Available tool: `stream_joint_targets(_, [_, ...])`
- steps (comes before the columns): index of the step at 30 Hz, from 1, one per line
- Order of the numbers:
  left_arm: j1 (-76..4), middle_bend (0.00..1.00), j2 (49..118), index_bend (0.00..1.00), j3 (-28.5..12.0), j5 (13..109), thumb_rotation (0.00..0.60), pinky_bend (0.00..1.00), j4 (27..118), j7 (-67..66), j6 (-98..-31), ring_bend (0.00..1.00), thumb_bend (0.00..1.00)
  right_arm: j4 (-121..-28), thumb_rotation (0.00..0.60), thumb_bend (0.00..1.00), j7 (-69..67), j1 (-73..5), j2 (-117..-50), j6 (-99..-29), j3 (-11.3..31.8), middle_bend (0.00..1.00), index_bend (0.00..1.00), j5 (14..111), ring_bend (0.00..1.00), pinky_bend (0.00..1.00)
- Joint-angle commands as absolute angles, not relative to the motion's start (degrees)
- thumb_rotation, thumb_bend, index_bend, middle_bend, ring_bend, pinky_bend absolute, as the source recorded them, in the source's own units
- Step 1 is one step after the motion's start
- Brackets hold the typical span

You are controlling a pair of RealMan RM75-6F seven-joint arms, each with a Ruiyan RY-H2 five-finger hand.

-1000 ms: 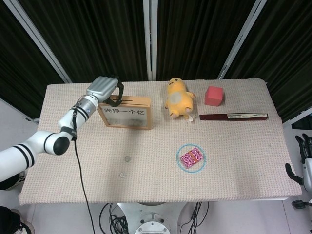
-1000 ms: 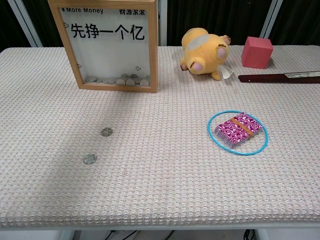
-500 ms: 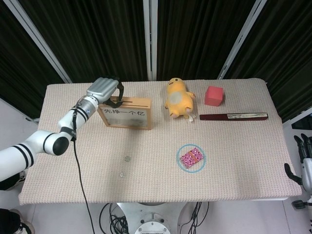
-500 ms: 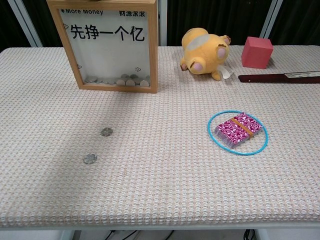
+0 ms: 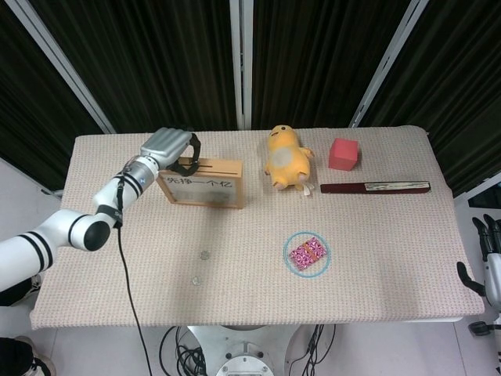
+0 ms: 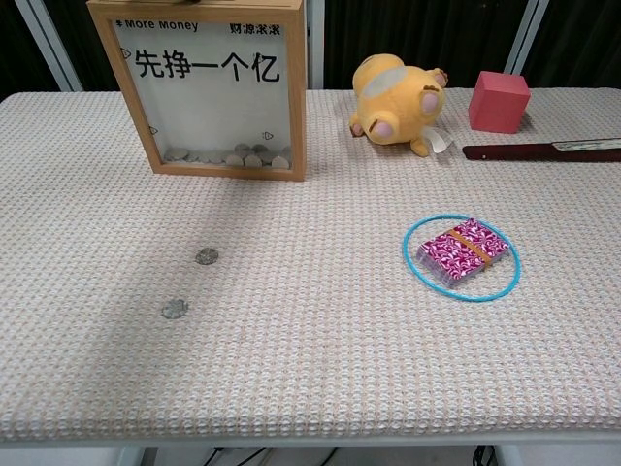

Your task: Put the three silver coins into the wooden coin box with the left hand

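The wooden coin box [image 5: 205,182] [image 6: 209,87] stands upright at the back left, with several coins behind its clear front. My left hand [image 5: 168,145] hovers at the box's top left end, its fingertips curled and pinched together over the slot. Whatever they pinch is hidden by the fingers. Two silver coins lie on the cloth in front of the box, one nearer it [image 5: 204,254] [image 6: 206,255] and one closer to the table's front [image 5: 195,280] [image 6: 175,309]. My right hand [image 5: 489,258] hangs off the table's right edge, holding nothing, fingers apart.
A yellow plush toy [image 5: 286,158] lies right of the box, then a red cube [image 5: 344,153] and a dark flat strip [image 5: 376,187]. A blue ring [image 6: 461,255] around a pink patterned packet [image 5: 308,253] lies right of centre.
The left hand has shifted slightly at the box top, and in the chest view the box has nudged a little to the left. The two coins have not moved.
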State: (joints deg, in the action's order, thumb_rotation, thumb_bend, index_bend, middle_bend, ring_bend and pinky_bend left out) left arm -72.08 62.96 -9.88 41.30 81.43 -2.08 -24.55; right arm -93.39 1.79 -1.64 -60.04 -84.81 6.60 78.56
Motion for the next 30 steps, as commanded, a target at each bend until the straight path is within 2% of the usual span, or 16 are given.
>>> stream_joint_targets(1, [-72.01,0.32,62.83,0.70,-9.64,41.43,0.600,0.11,81.57,-1.91,-24.44,0.09,0.46,-93.38,0.600,0.30,1.88,-1.69,-60.12,-84.71,6.57,0.00,0.00,78.54,0.00,0.00])
stream_joint_targets(8, [-71.66,0.32,63.05,0.67,-9.18,42.67,0.600,0.10,81.74,-1.44,-24.81,0.09,0.46,-93.48,0.600,0.30,2.25,-1.73,-60.21,-84.47,6.42,0.00,0.00,78.42,0.00,0.00])
stream_joint_targets(13, [-71.01,0.31,63.24,0.53,-9.96,44.13,0.600,0.10,81.70,-0.44,-25.75,0.09,0.45,-93.73,0.600,0.31,2.29,-1.68,-60.03,-84.64,6.56,0.00,0.00,78.25,0.00,0.00])
stream_joint_targets(18, [-70.15,0.29,62.99,0.35,-10.65,45.96,0.600,0.10,82.12,0.45,-26.47,0.08,0.35,-93.87,0.600,0.31,2.46,-1.80,-60.06,-84.35,6.53,0.00,0.00,78.12,0.00,0.00])
stream_joint_targets(24, [-69.38,0.28,62.01,0.27,-11.48,47.20,0.600,0.10,83.41,1.03,-27.74,0.08,0.26,-93.92,0.600,0.31,2.43,-1.80,-59.99,-84.48,6.54,0.00,0.00,78.28,0.00,0.00])
stream_joint_targets(30, [-68.70,0.27,61.53,0.21,-12.18,47.95,0.600,0.10,84.86,0.77,-30.18,0.08,0.25,-94.14,0.600,0.31,2.37,-1.73,-59.86,-84.79,6.47,0.00,0.00,78.64,0.00,0.00])
